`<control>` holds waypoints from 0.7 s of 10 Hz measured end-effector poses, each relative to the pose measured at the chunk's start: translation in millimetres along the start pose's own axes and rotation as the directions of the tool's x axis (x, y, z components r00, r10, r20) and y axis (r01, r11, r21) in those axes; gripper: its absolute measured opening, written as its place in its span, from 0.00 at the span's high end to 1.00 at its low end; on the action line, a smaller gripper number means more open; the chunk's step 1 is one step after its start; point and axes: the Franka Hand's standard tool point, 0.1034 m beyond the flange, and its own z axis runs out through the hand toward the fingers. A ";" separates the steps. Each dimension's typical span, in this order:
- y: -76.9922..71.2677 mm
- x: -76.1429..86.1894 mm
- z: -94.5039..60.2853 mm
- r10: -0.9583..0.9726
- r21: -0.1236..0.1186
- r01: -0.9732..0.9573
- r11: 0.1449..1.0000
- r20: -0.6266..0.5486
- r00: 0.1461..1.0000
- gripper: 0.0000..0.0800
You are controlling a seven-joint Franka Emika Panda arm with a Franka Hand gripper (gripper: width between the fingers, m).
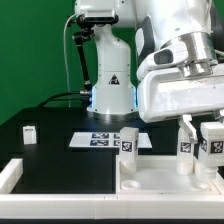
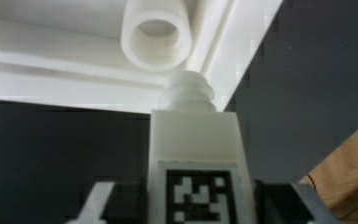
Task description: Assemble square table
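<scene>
The white square tabletop slab (image 1: 160, 178) lies flat at the exterior view's lower right. My gripper (image 1: 186, 126) hangs over its near right corner, shut on a white tagged leg (image 1: 186, 145) that it holds upright. In the wrist view my gripper (image 2: 190, 205) grips this leg (image 2: 197, 150), whose narrow tip points at a round socket (image 2: 155, 35) in the slab (image 2: 51, 75); the tip sits just short of the socket. Another leg (image 1: 128, 143) stands upright at the slab's far left corner, and one (image 1: 212, 140) stands to the left of the held leg. A fourth leg (image 1: 30, 133) stands alone on the black table at the left.
The marker board (image 1: 100, 140) lies flat in front of the robot base (image 1: 110, 95). The white rail frame (image 1: 10, 176) edges the black surface at the lower left. A green backdrop stands behind.
</scene>
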 end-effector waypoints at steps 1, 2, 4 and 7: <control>0.4 -3.6 0.7 -0.004 0.000 0.004 1.000 0.006 1.000 0.64; 1.5 -5.3 1.3 -0.009 -0.001 0.009 1.000 0.007 1.000 0.64; 4.6 -12.7 9.0 -0.014 -0.002 0.014 1.000 0.006 1.000 0.64; 1.7 -9.5 14.8 -0.016 0.000 0.016 1.000 -0.041 0.999 0.64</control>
